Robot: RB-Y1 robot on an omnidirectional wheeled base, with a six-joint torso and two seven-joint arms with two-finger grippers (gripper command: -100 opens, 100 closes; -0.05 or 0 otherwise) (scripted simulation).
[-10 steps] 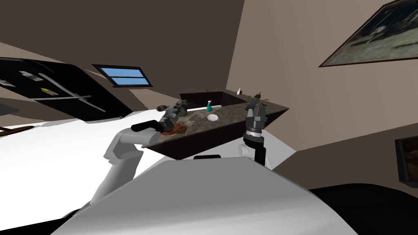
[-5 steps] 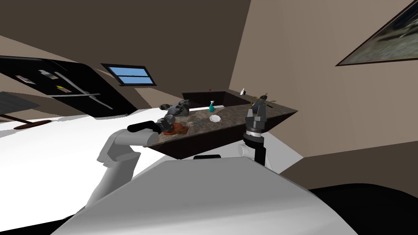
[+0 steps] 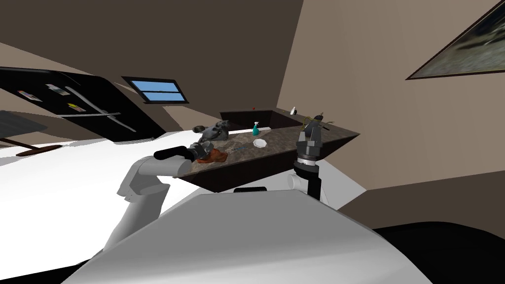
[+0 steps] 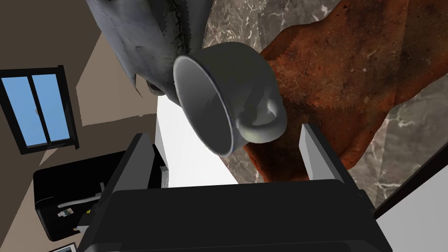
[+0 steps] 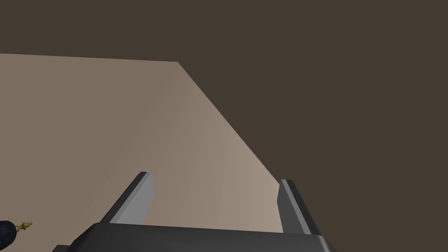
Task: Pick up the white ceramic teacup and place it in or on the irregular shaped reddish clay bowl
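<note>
In the left wrist view a white teacup (image 4: 227,96) lies tilted on its side, its handle towards my left gripper (image 4: 223,153). It rests over the edge of the irregular reddish bowl (image 4: 350,78) and leans against a crumpled grey object (image 4: 144,35). The left gripper is open, its fingers (image 4: 319,153) standing wide apart just short of the cup and touching nothing. In the head view the left gripper (image 3: 201,150) is at the reddish bowl (image 3: 218,157) on the dark stone counter (image 3: 276,140). My right gripper (image 3: 311,129) stands upright and open above the counter's right end.
On the counter stand a teal spray bottle (image 3: 255,129), a small white dish (image 3: 259,143) and the grey object (image 3: 217,130). A dark ornament (image 3: 318,118) is behind the right gripper. A black fridge (image 3: 74,106) stands far left. The wall is close on the right.
My head view swung a little a second ago, sliding the room to the right. Since half a second ago only my left gripper's fingers have moved, opening; both arms hold their pose.
</note>
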